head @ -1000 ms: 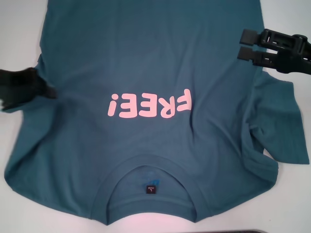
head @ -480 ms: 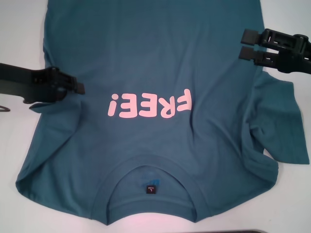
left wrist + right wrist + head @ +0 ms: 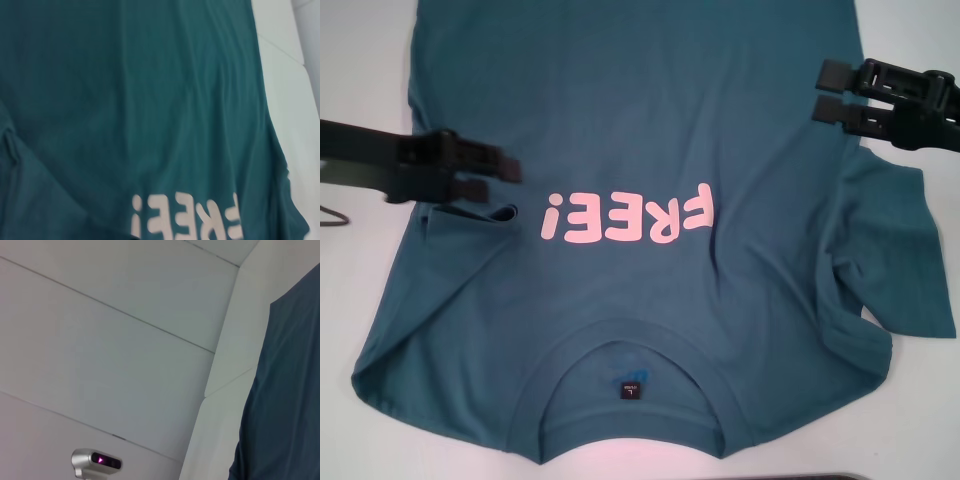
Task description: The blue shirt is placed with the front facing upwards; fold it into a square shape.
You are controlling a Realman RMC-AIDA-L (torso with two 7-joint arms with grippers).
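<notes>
Shirt [image 3: 650, 150] flat under left hand [image 3: 505, 178], right hand [image 3: 823, 92] at opp. edge.

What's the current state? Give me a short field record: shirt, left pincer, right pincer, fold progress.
shirt: blue shirt flat on the table, print up, collar nearest the robot
left pincer: left pincer over the shirt's left part, beside the print, fabric bunched below it
right pincer: right pincer open, at the shirt's right edge above the sleeve
fold progress: left sleeve tucked in, right sleeve spread out

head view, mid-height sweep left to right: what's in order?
left gripper → pink "FREE!" print on the blue shirt → right gripper → shirt's spread sleeve
</notes>
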